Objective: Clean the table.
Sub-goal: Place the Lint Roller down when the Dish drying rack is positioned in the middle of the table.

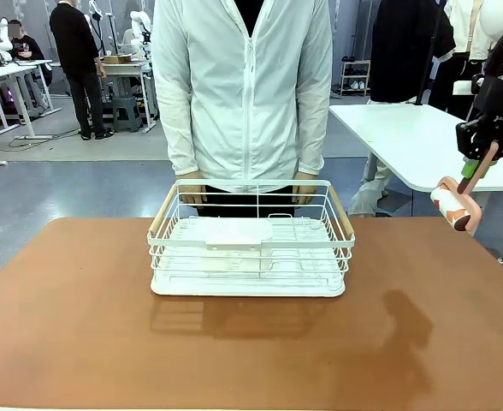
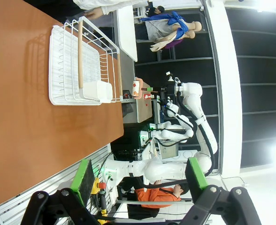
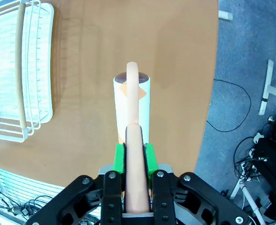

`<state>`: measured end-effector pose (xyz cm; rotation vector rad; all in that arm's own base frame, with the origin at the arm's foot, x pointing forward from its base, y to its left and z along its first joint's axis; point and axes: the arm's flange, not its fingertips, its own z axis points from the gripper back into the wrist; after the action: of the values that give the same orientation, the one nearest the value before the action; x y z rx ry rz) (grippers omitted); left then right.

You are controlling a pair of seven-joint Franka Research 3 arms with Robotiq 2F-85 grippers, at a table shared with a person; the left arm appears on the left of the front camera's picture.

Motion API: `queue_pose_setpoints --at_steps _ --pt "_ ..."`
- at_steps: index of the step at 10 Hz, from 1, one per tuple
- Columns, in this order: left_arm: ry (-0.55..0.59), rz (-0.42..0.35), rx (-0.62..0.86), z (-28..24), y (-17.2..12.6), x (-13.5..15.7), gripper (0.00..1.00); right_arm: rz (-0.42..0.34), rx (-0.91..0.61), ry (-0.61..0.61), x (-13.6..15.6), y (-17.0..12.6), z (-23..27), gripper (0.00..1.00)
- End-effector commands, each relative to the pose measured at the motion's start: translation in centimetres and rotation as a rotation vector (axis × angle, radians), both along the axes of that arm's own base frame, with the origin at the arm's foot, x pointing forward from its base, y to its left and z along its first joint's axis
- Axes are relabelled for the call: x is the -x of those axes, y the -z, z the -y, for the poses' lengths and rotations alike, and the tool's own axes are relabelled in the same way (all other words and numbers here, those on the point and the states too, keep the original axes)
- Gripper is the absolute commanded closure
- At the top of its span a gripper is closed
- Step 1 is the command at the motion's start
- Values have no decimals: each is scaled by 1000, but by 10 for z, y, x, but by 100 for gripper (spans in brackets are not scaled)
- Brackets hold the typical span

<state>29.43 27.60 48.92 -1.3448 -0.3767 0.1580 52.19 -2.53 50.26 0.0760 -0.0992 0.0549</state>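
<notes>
At the right edge of the frame, the right gripper (image 1: 482, 158) clamps a lint roller (image 1: 457, 204) above the table (image 1: 80, 325). Left gripper (image 2: 138, 180) is spread open. A white rack (image 1: 251, 248) sits mid-table, person (image 1: 243, 94) behind.

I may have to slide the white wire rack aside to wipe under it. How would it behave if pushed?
The white wire rack looks light: thin wire walls over a flat tray. Low and wide, it would probably slide on the table rather than tip. The person's hands rest at its far rim, which may resist a push.
</notes>
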Motion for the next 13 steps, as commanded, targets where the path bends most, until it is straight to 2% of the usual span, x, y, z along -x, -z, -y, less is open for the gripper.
queue_pose_setpoints --at_steps 1,2,3,5,6,7,8,9,10,13 --pt "-3 3 2 -2 -1 2 0 27 -50 197 -5 3 -9 79" --pt "-3 3 2 -2 -1 2 0 104 -62 739 -9 8 -23 79" --pt "-3 3 2 -2 -1 2 0 27 -118 896 2 6 -34 79" --pt "-3 3 2 -2 -1 2 0 -113 -149 1155 -12 8 -46 79" --pt "-3 3 2 -2 -1 2 0 -104 -157 1276 -20 8 -49 79" --pt "-3 3 2 -2 -1 2 0 -131 -175 1356 -26 10 -55 79" --pt "-3 3 2 -2 -1 2 0 -108 -194 1448 -31 15 -56 79" --pt "-3 3 2 -2 -1 2 0 -34 -253 1565 -41 22 -53 79" --pt "-3 3 2 -2 -1 2 0 71 -338 1629 -44 28 -51 79" --pt "-3 3 2 -2 -1 2 0 114 -475 1639 -37 61 -49 79"
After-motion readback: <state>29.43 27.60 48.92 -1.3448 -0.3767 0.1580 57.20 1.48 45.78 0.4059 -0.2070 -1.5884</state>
